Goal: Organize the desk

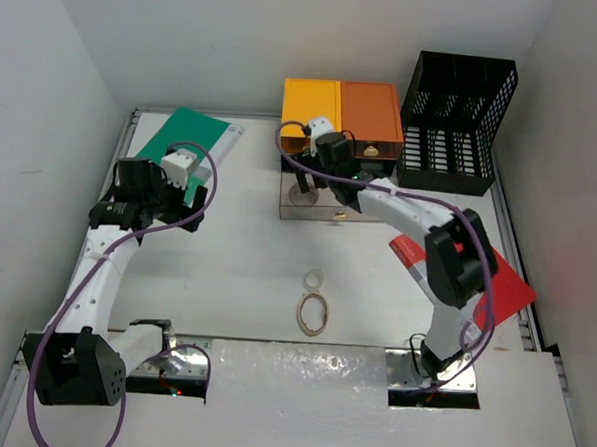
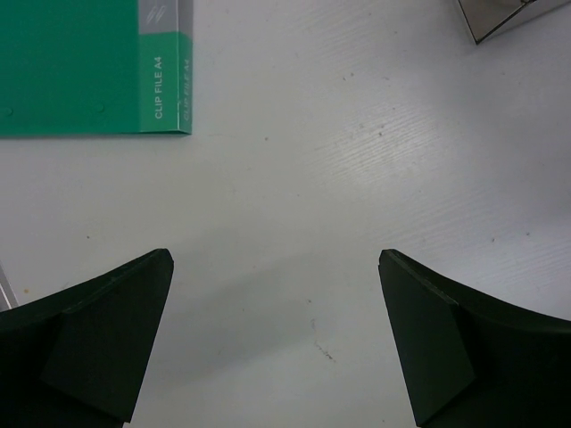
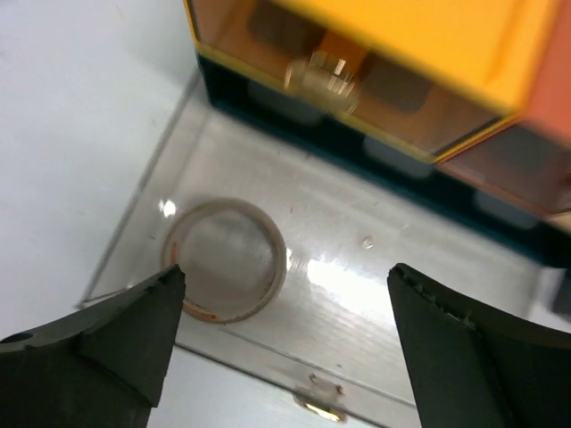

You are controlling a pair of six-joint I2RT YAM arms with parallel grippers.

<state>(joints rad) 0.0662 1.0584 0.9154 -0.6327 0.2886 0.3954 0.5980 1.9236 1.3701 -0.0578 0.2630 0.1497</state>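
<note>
The white desk [image 1: 246, 271] holds a green clip file [image 1: 188, 138] at the back left and a red folder [image 1: 505, 286] at the right. A clear drawer [image 1: 324, 207] is pulled out of the yellow and orange drawer box [image 1: 342, 111]. A tape roll [image 3: 227, 259] lies in the drawer. My right gripper [image 3: 285, 303] is open and empty just above the drawer, its left finger beside the roll; it also shows in the top view [image 1: 311, 179]. My left gripper [image 2: 277, 330] is open and empty over bare desk near the green file [image 2: 80, 62].
A black mesh organizer [image 1: 458, 107] stands at the back right. Two loose rings, a small one [image 1: 315, 279] and a larger one [image 1: 313, 312], lie on the desk near the front middle. The drawer's corner [image 2: 513, 18] shows in the left wrist view.
</note>
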